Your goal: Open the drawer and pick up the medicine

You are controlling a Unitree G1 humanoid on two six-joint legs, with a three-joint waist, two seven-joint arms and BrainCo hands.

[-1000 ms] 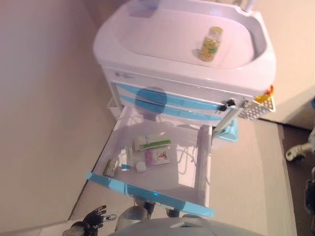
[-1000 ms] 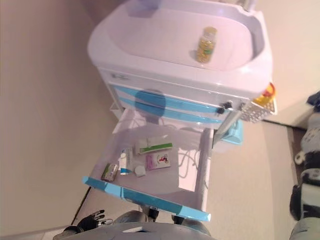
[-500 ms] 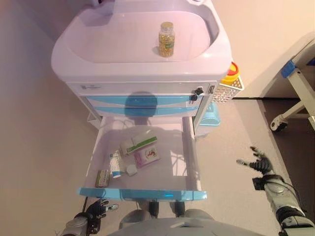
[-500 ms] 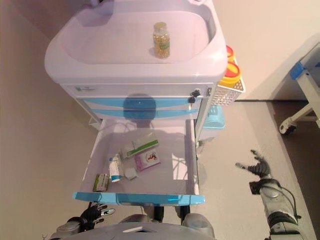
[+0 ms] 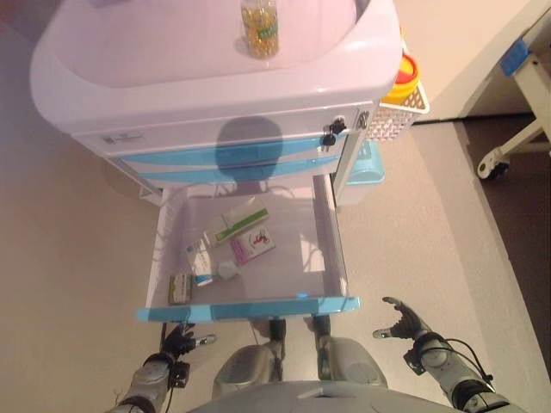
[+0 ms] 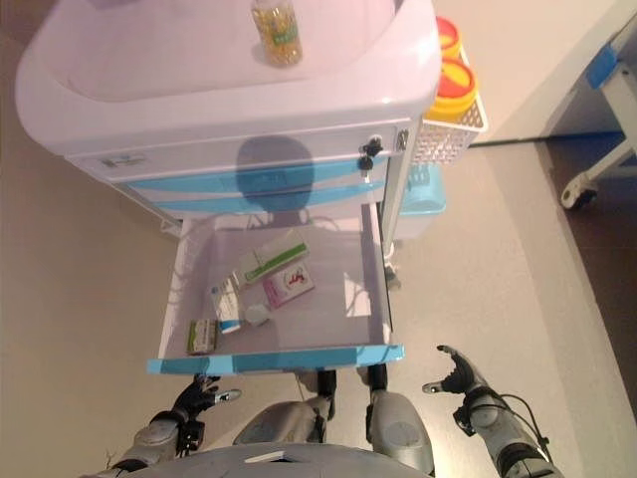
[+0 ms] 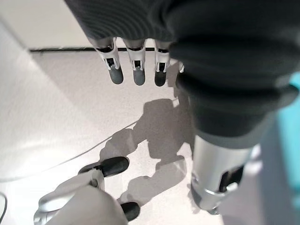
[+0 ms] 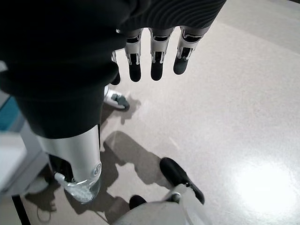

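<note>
drawer (image 5: 250,308) pulled open: done | medicine (image 5: 235,225) boxes lie inside, ahead of both hands, untouched | left hand (image 5: 176,342) and right hand (image 5: 405,320) spread, empty, below drawer front | pick-up remains

Relaxed left hand (image 7: 206,61) above floor (image 7: 61,112)

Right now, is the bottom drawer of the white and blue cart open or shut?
Open: the white drawer with the blue front is pulled out, showing small medicine boxes inside.
</note>
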